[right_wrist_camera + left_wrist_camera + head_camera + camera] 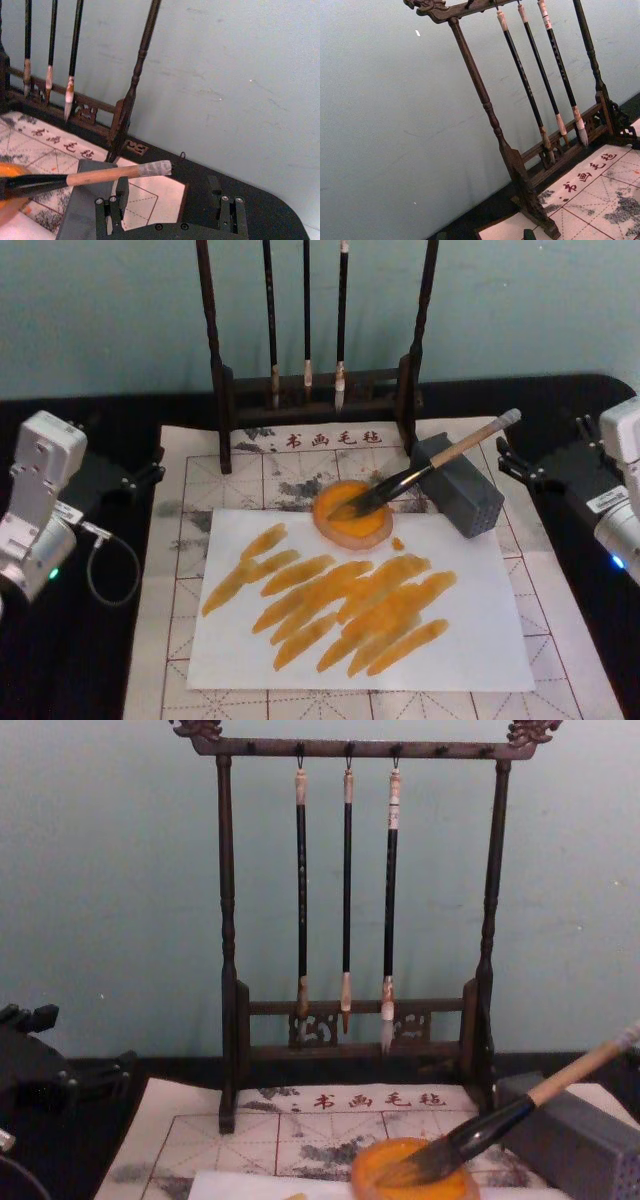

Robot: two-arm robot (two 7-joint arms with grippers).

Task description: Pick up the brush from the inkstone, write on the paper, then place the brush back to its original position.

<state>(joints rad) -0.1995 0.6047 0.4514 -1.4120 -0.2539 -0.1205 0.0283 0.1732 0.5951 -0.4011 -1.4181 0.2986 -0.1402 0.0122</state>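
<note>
The brush (pixel 440 462) lies slanted, its dark bristles in the round orange inkstone (pixel 345 531) and its tan handle propped on a grey block (pixel 468 498). The white paper (pixel 460 640) in front carries several orange strokes. My right gripper (pixel 512 462) hovers open just right of the block, behind the brush's white end cap, holding nothing. In the right wrist view its fingers (pixel 111 212) stand apart, short of the brush (pixel 105 174). My left gripper (pixel 152 470) rests open at the mat's far left edge. The chest view shows the brush (pixel 560 1082) leaning into the inkstone (pixel 400 1178).
A dark wooden rack (pixel 222 370) with three thin hanging brushes (pixel 307 330) stands behind the inkstone. Paper, inkstone and block sit on an off-white mat (pixel 200 490) with red grid lines. A cable loop (pixel 110 570) hangs from my left arm over the black table (pixel 60 660).
</note>
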